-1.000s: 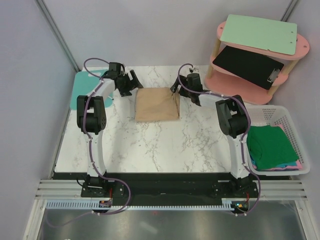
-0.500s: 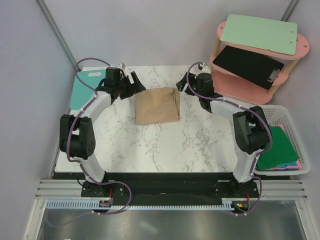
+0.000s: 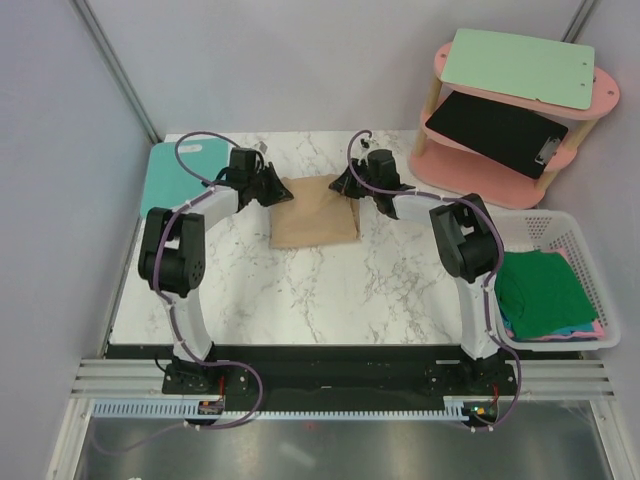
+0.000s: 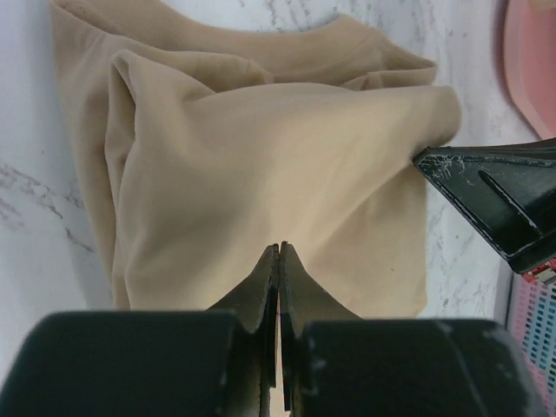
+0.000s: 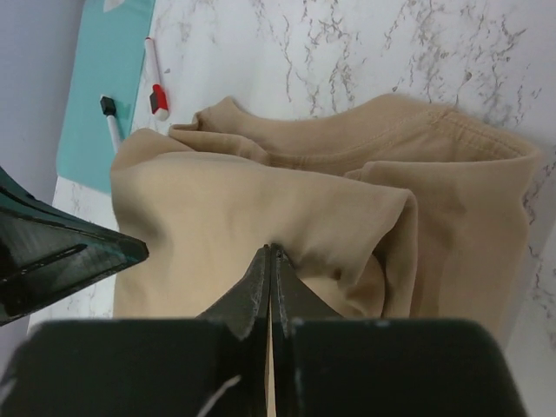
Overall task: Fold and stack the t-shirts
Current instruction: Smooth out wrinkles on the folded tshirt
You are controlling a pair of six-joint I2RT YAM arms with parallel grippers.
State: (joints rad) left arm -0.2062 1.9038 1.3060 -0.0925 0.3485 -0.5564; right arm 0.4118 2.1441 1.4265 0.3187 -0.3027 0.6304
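Note:
A tan t-shirt, folded into a rough rectangle, lies on the marble table toward the back. My left gripper is at its far left corner and my right gripper at its far right corner. In the left wrist view the jaws are shut with their tips pinched into the puffed tan cloth. In the right wrist view the jaws are shut too, and the cloth puckers at their tips. More t-shirts, a green one on top, lie in the white basket at the right.
A pink three-tier shelf at the back right carries a pale green clipboard and a black one. A teal mat at the back left holds a marker, and a red one lies beside it on the marble.
Both grippers were open beside the shirt's far corners a second ago. They have moved in onto those corners and shut. The shirt's top layer is now bunched between them.

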